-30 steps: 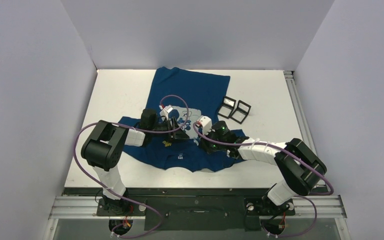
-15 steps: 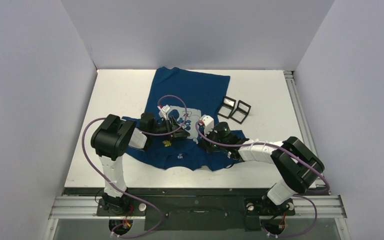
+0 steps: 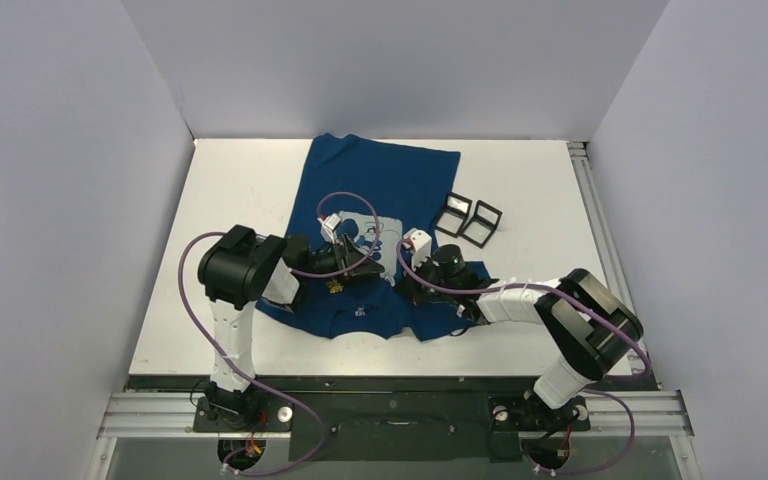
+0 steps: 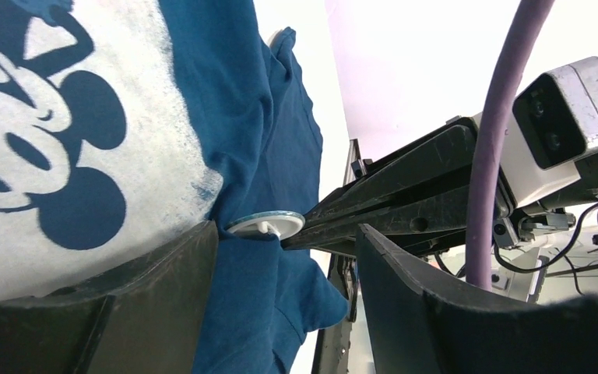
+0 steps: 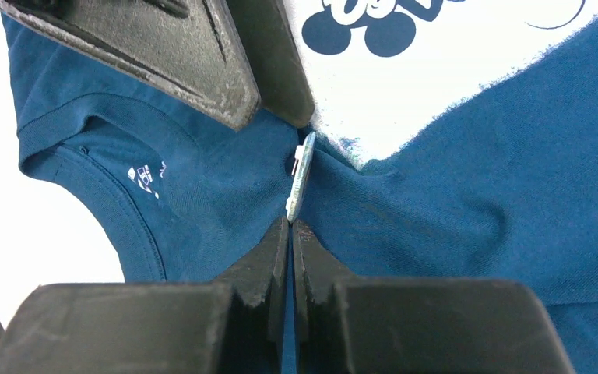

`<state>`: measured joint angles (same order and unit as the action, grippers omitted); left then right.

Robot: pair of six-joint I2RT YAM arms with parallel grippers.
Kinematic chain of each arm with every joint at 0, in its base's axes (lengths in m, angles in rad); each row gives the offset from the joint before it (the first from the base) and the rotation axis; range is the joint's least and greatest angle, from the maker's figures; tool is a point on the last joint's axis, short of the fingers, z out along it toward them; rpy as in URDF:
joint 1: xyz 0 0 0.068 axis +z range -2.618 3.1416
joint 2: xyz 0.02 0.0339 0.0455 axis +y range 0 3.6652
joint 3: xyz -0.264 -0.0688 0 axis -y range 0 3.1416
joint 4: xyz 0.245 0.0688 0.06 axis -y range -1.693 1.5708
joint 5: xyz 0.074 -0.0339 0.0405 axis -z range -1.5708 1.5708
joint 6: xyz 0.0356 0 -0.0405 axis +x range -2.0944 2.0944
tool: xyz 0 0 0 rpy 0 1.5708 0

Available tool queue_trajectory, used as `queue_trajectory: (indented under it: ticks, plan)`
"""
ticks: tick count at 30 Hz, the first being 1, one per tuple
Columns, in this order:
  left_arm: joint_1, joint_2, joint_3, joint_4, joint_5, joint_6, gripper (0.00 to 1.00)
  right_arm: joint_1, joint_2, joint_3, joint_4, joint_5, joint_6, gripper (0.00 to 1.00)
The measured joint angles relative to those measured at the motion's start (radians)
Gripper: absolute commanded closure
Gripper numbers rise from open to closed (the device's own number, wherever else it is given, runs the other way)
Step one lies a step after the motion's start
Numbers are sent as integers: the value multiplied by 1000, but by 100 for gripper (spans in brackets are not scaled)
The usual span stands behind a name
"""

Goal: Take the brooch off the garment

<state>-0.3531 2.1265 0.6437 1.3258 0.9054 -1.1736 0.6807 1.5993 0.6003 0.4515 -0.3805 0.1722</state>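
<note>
The garment (image 3: 380,180), a dark blue T-shirt with a pale mouse print (image 4: 39,140), lies bunched on the white table. The brooch (image 4: 265,224), a small white disc on a pin, sticks out of the fabric beside the print; the right wrist view shows it edge-on (image 5: 302,175). My right gripper (image 5: 290,222) is shut, with its tips pinching the disc's rim. Its fingers (image 4: 389,210) reach in from the right. My left gripper (image 4: 286,241) is open and straddles a fold of shirt just under the disc. Its fingers (image 5: 226,70) press down beside the brooch. The two grippers meet over the shirt's chest (image 3: 385,272).
Two small black square boxes (image 3: 467,217) stand on the table right of the shirt. A small yellow thing (image 3: 335,287) lies on the shirt below the left gripper. The collar with its label (image 5: 144,175) faces the near edge. Grey walls enclose the table.
The left arm's elbow has swung right and closer to the shirt. Both grippers have shifted slightly right and away, and the shirt's near edge has bunched inward.
</note>
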Motion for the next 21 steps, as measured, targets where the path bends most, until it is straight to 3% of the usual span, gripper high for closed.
queue_trajectory:
  ticks: [21]
  plan:
    - [-55, -4, 12, -33, -32, -12, 34, 3, 1, -62, 137, 29, -10, 100]
